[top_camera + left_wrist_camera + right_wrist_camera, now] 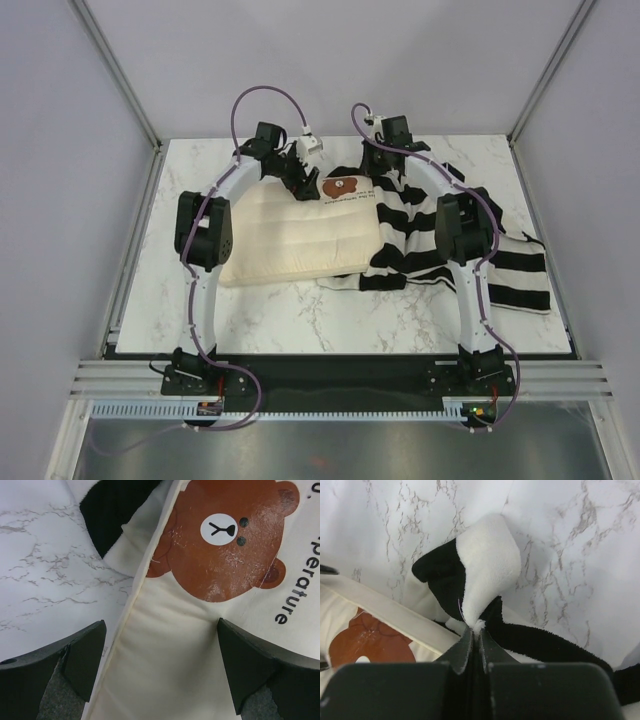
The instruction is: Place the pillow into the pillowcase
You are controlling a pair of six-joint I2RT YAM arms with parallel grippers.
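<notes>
While R gripper [476, 630] clamps pillowcase [485, 565] fold, L gripper [161, 670] hangs spread over pillow [200, 605] edge, pillow's R end covered by stripes.

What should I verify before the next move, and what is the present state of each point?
1. Right gripper shut on a pillowcase fold: ok.
2. Left gripper open: ok.
3. Left gripper lined up over the pillow edge: ok.
4. Most of the pillow inside the pillowcase: not ok, mostly outside.
5. Pillowcase mouth held open: cannot tell.
</notes>
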